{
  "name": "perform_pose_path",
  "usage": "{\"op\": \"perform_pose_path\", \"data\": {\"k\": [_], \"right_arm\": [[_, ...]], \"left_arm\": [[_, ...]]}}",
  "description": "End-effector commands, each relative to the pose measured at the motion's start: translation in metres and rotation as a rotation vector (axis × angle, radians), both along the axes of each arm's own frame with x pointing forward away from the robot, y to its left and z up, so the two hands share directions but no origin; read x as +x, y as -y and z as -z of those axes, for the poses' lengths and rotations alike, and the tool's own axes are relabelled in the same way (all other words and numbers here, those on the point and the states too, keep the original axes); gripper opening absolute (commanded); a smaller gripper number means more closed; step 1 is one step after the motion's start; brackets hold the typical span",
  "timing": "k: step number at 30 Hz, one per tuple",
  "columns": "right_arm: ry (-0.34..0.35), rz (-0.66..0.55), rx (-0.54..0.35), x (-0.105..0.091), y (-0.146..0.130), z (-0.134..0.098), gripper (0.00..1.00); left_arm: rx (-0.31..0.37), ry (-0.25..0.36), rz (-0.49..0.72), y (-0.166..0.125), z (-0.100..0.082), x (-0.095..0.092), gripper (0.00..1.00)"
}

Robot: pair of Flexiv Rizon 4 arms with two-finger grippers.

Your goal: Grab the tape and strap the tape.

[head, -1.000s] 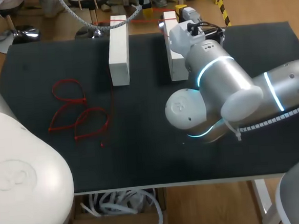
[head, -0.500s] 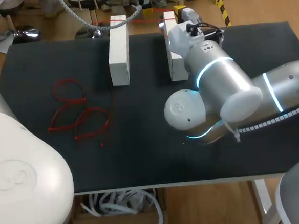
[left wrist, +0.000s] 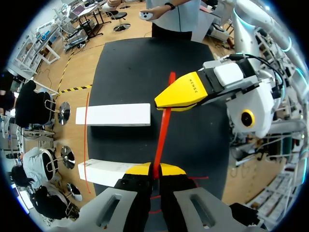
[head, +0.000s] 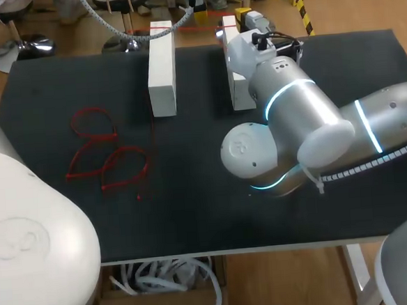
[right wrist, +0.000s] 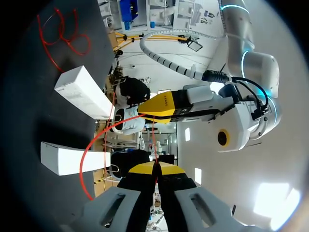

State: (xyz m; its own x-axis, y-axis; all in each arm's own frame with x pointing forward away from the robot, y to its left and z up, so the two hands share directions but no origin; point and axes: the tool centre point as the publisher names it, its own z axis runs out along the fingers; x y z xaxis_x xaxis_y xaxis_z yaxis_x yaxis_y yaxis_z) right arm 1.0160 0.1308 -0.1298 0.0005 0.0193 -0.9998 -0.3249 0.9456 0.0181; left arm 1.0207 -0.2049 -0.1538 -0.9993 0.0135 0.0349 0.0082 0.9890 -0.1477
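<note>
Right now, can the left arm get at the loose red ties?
Likely not yet. Nothing lies over the ties, but the left gripper is shut on the strap; it would have to let go first.

Red tape (left wrist: pixel 161 137), white blocks (head: pixel 161 68), black table (head: pixel 194 216)

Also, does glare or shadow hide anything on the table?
No. Head view: even light, no glare on the two white rectangular blocks or the black table. Right wrist view: strong glare only beyond the table; the thin red tape is readable. Left wrist view: no glare on it.
</note>
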Motion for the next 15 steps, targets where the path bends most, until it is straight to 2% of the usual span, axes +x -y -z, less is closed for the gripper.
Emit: {"op": "perform_pose_path", "data": {"k": [1,15], "right_arm": [[-0.002,0.017,0.002,0.0014,-0.0079,-0.0022,0.00],[-0.018,-0.003,0.031,-0.0032,-0.0045,-0.0109,0.00]], "left_arm": [[0.003,-0.002,0.000,0.0010,-0.0009,0.0006,0.00],[0.003,-0.002,0.000,0.0010,-0.0009,0.0006,0.00]]}}
